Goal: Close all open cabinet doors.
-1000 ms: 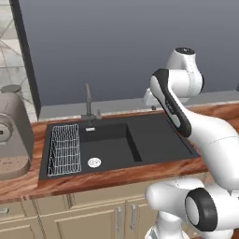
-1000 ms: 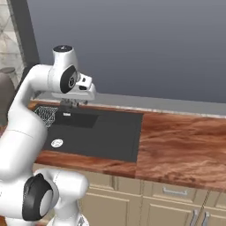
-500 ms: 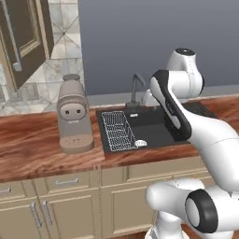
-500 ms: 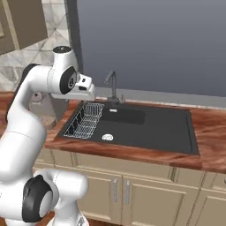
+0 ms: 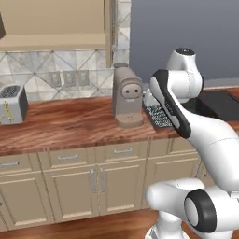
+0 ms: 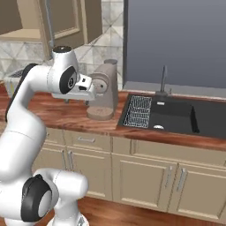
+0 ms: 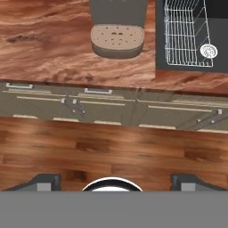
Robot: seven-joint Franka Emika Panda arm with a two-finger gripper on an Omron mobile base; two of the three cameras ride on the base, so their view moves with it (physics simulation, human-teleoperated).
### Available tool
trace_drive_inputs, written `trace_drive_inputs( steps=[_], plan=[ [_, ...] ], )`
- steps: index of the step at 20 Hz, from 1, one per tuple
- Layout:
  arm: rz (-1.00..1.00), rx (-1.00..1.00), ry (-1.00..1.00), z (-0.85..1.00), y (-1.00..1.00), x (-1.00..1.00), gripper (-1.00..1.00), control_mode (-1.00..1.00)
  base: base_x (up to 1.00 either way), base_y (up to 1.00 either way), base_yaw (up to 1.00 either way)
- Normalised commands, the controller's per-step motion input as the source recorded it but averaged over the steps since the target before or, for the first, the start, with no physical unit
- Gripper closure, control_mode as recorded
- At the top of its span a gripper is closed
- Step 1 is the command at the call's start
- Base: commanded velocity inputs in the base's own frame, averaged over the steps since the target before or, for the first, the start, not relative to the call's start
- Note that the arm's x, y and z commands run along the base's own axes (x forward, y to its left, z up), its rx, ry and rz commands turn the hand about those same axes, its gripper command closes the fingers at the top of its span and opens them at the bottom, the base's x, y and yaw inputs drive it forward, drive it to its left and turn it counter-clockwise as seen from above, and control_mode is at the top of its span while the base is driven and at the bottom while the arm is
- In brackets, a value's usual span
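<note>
Wooden floor [image 7: 111,147] lowest down under the hand [image 7: 113,180], fingers [image 7: 44,180] wide apart, holding nothing. Farther on, brown surface [image 5: 65,123] with the coffee machine [image 5: 127,95], sink rack [image 6: 137,111] just beside it. Above and behind the coffee machine, one cabinet door [image 6: 62,24] swung open. Not shut yet, not touched; whole job probably left.

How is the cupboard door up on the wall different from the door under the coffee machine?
The upper door is swung open, standing out from its cabinet; the lower door is shut flat. The upper door hangs above the counter; the lower door sits beneath it. Both are beige, with a recessed panel and a slim silver bar handle.
</note>
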Motion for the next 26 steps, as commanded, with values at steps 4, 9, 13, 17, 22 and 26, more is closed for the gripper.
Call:
trace_drive_inputs(
  steps=[4,9,13,17,22,26],
  plan=[
    [0.0,0.0,0.0,0.0,0.0,0.0,-1.0,1.0,-0.58,0.99,0.09],
    [0.0,0.0,0.0,0.0,0.0,0.0,-1.0,1.0,-0.14,0.8,0.07],
    [0.0,0.0,0.0,0.0,0.0,0.0,-1.0,1.0,0.39,0.29,0.0],
    [0.0,0.0,0.0,0.0,0.0,0.0,-1.0,1.0,0.5,0.2,0.0],
    [0.0,0.0,0.0,0.0,0.0,0.0,-1.0,1.0,0.46,0.21,0.0],
    [0.0,0.0,0.0,0.0,0.0,0.0,-1.0,1.0,0.55,0.43,0.0]
  ],
)
